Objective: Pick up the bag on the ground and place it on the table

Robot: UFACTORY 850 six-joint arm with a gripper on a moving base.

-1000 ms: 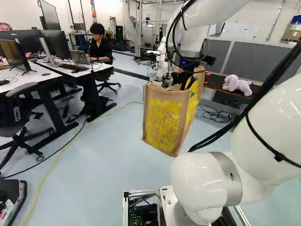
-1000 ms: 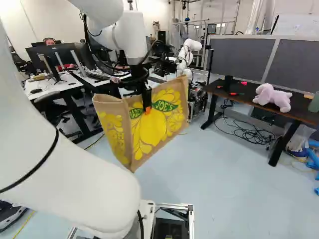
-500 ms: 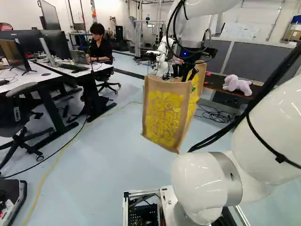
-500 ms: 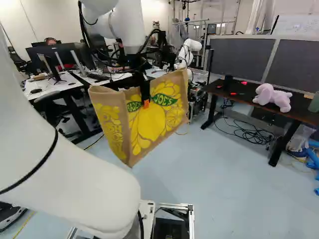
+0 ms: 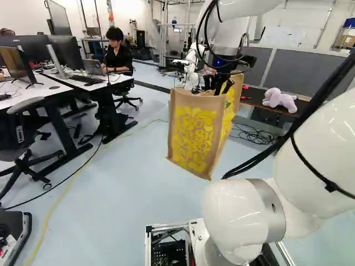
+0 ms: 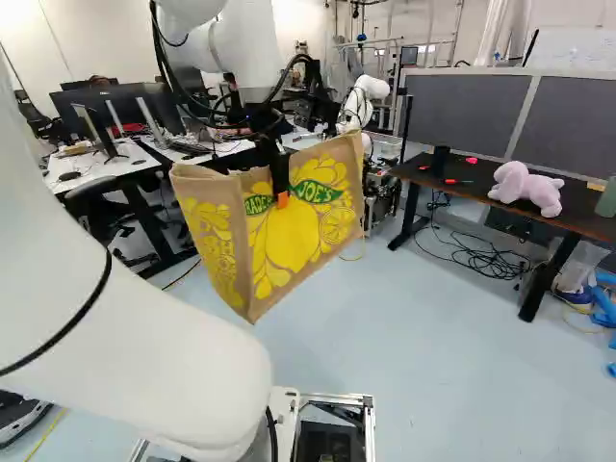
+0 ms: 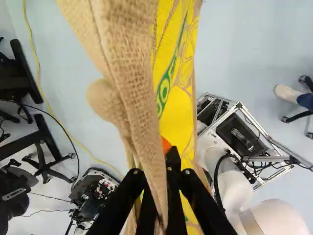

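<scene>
The burlap bag (image 6: 298,221) with yellow fruit print hangs in the air above the floor, its lower corner tilted down. My gripper (image 6: 281,199) is shut on its upper edge, one orange pad showing against the printed side. In the left base view the bag (image 5: 194,133) shows its patterned end panel, and the arm's wrist is above and behind it. The wrist view has the gripper (image 7: 164,159) with the bag's fabric (image 7: 134,73) pinched between its two fingers. A dark table (image 6: 577,219) stands to the right of the bag in the right base view.
On the dark table lie a pink plush toy (image 6: 527,189), a black cup (image 6: 441,160) and small red items. Cables (image 6: 481,258) lie beneath it. Another robot (image 6: 364,101) stands behind the bag. White desks (image 5: 52,88) with monitors are at the left.
Over the last second the arm has raised the bag slightly, still gripped. Between the middle frames and now it hardly moves. The base has not moved.
</scene>
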